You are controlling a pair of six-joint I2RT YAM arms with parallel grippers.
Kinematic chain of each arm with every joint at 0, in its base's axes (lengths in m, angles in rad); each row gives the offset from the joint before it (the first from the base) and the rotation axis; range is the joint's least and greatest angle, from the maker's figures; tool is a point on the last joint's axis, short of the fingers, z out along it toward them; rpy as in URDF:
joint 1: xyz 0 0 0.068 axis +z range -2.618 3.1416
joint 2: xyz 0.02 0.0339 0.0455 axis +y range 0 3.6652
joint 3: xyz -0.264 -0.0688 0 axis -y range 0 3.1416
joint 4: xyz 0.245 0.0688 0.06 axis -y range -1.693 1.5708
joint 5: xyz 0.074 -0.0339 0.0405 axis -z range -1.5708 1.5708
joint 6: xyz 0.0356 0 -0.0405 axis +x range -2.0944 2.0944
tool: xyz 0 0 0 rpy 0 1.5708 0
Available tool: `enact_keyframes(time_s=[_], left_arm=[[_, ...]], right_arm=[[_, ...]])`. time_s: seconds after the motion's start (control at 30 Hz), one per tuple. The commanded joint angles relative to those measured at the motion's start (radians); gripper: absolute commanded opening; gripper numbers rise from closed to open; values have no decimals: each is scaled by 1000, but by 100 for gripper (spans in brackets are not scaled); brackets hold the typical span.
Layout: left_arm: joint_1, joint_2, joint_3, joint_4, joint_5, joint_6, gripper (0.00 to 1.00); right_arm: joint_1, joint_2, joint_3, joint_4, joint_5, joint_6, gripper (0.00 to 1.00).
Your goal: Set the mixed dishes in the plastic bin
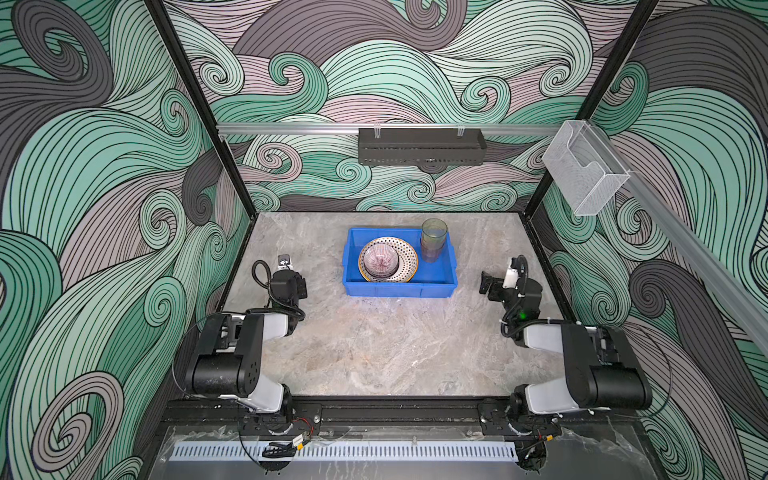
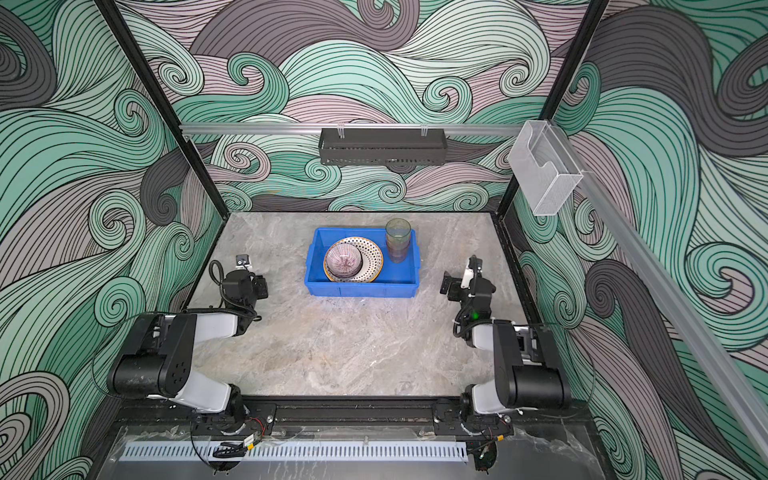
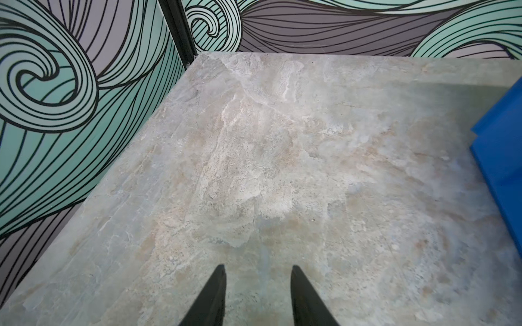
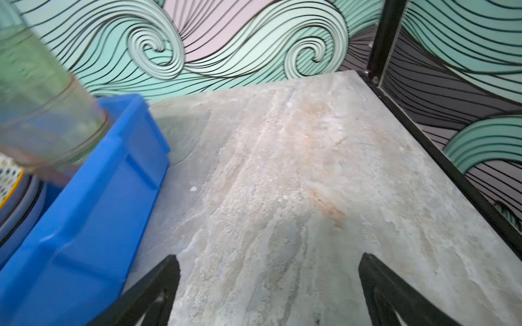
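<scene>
- The plastic bin sits at the middle back of the worktop, between the two arms. Either one could reach it to load it.
- Inside, the dotted-rim plate lies flat as a broad base. The right wrist view hints at more rims layered beneath it, but I cannot tell how many.
- The small bowl rests on that plate, toward the bin's left, so it needs no floor space of its own.
- The nested cups stand upright in the bin's far right corner, just beside the plate, nested to save room.
- The left pincer is partly open and holds nothing, over bare worktop left of the bin.
- The right pincer gapes wide, also empty, right of the bin and apart from it.
- No dish shows outside the bin, so I judge the task done, or all but done.
</scene>
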Motion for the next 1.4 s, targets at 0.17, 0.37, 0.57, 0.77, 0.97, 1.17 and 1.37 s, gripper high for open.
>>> enact_keyframes(time_s=[0.17,0.37,0.57,0.77,0.97,1.17,1.37], left_arm=[[27,5,24,16,82,-17,62],[27,-1,24,9,83,-20,99],[26,-1,24,9,83,-19,99],[27,-1,25,8,84,-19,99],[26,2,26,7,85,-19,99],[26,-1,24,8,85,-19,99],[27,-1,24,9,85,-19,99]], right_arm=[[21,26,84,-87,40,-64,99],[21,32,78,-68,41,-64,99],[21,29,80,-75,39,-64,99],[21,30,80,-77,40,-64,99],[21,29,80,-78,40,-64,99],[21,30,83,-80,39,-64,99],[21,29,82,-78,40,-64,99]])
